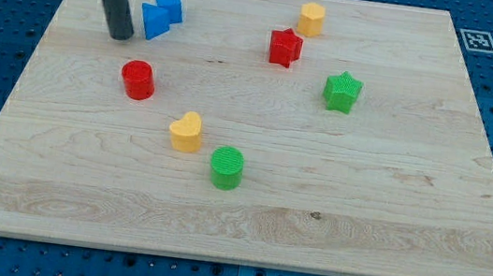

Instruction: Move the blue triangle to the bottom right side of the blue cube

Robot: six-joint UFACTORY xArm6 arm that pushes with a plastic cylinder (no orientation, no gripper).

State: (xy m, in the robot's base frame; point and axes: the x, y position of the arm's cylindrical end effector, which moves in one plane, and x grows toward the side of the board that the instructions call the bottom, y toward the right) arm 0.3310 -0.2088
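The blue triangle (153, 22) lies near the view's top left, touching the lower left side of the blue cube (170, 4). My tip (120, 36) rests on the board just left of the blue triangle, a small gap away. The rod rises from it toward the view's top left.
A red cylinder (139, 80) stands below my tip. A yellow heart (187, 133) and a green cylinder (227, 168) lie lower centre. A red star (285, 47), a yellow hexagon block (312, 19) and a green star (342, 91) lie to the right. The wooden board's edge (232, 254) runs along the bottom.
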